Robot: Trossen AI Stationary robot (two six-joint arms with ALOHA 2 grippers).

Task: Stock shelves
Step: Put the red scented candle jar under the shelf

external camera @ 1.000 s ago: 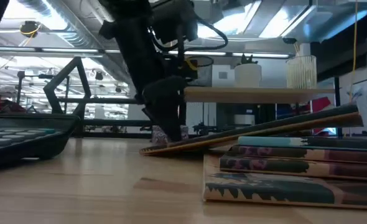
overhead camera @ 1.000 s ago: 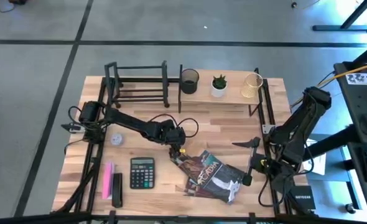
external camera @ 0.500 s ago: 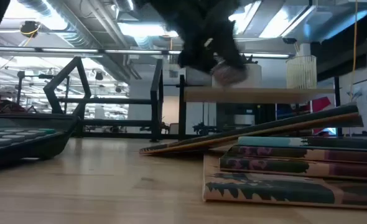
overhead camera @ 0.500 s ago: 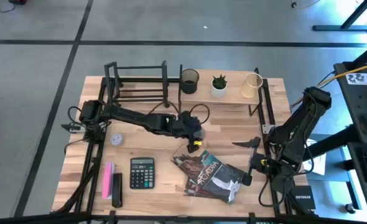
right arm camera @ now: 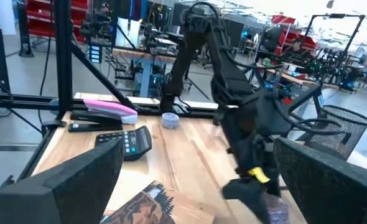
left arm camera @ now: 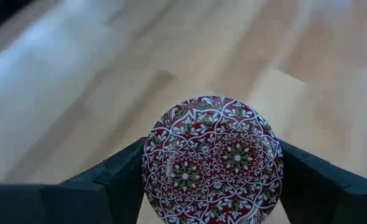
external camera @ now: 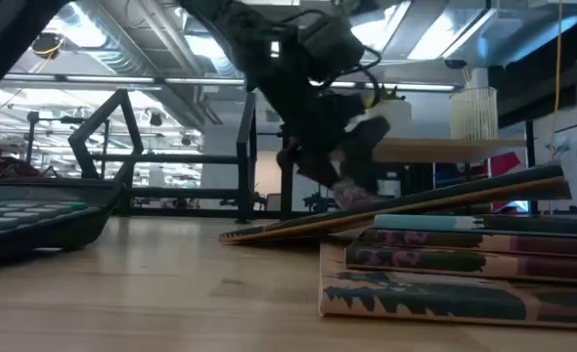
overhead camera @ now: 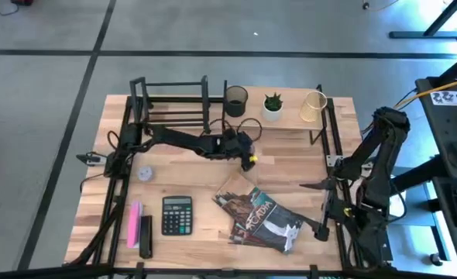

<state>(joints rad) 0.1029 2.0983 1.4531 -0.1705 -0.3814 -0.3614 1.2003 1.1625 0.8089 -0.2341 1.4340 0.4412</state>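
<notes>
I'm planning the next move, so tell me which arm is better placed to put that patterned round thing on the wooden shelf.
The left. Its hand already grips the patterned disc, just in front of the wooden shelf. The right hand hangs open and empty at the table's right edge.

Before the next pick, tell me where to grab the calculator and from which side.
Take the calculator across its two long sides, coming straight down from above. It lies keys up on the table, with bare wood along both long sides, so a grip should fit there.

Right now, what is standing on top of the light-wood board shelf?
On the light-wood board shelf: a black mesh cup, a small potted plant and a gold wire cup. Their insides are not visible.
</notes>
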